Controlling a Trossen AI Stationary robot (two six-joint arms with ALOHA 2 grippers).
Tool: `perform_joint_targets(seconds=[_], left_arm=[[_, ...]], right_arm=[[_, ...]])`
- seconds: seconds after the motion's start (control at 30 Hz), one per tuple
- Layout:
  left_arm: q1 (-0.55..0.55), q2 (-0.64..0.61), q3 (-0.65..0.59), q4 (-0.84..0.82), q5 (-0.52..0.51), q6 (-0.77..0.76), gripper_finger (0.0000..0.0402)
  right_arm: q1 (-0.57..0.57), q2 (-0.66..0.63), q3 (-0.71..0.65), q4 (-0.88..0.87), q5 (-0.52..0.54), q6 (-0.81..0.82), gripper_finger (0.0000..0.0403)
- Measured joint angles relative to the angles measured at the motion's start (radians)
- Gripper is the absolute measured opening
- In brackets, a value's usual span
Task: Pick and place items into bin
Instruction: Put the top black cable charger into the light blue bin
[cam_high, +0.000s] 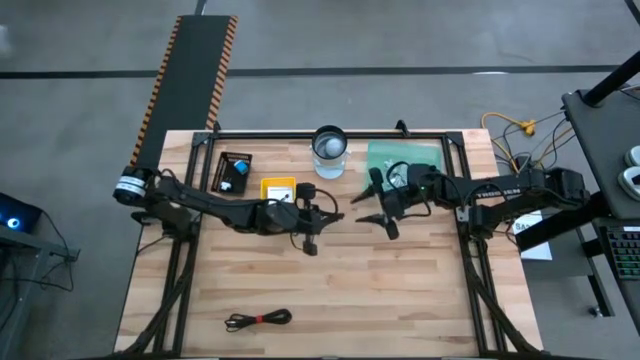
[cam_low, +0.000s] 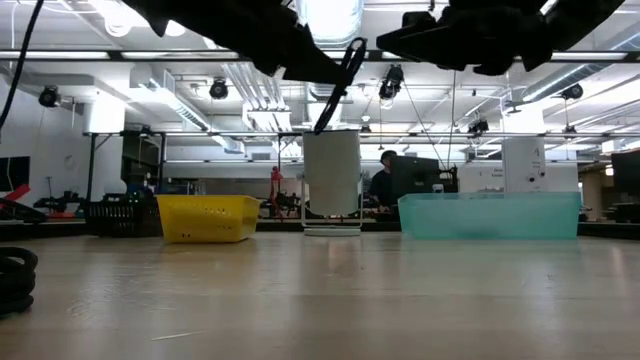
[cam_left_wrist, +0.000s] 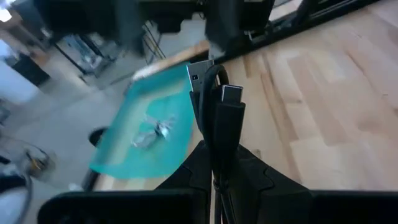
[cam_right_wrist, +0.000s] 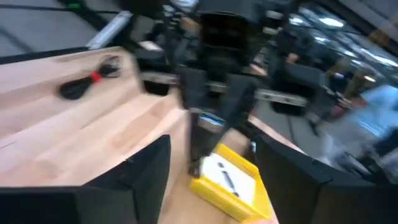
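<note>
From my station, nearest lies the black cable coil (cam_high: 259, 319) with its red tie, alone at the table's (cam_high: 400, 300) near edge; I judge it light and floppy, best pinched at the tie. Mid-table, my left hand (cam_high: 312, 243) is clamped on a black cable (cam_left_wrist: 219, 118), plugs jutting out. The right hand (cam_high: 385, 212) hovers spread, empty. Beyond, the teal bin (cam_high: 400, 160) holds crumpled clear packaging; the yellow bin (cam_high: 279, 189) holds a card.
</note>
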Motion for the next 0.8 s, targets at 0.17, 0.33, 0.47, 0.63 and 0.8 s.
perform_joint_targets(seconds=[0.17,0.33,0.47,0.63,0.8], left_arm=[[0.021,0.032,0.0,0.103,0.0,0.091,0.0014],[0.045,0.055,0.002,0.209,0.0,0.142,0.0012],[0.066,0.073,0.027,0.224,0.005,0.149,0.0012],[0.094,0.113,0.064,0.221,0.031,0.152,0.0012],[0.099,0.16,0.126,0.226,0.033,0.2,0.0012]], right_arm=[[-0.001,0.0,0.0,0.037,0.013,0.02,0.0243],[-0.002,0.0,0.0,0.037,0.014,0.003,0.0246],[-0.002,0.0,0.0,0.04,0.014,0.002,0.0241],[-0.002,-0.001,0.0,0.056,0.019,-0.001,0.0233],[-0.002,-0.001,0.001,0.061,0.082,0.0,0.0221]])
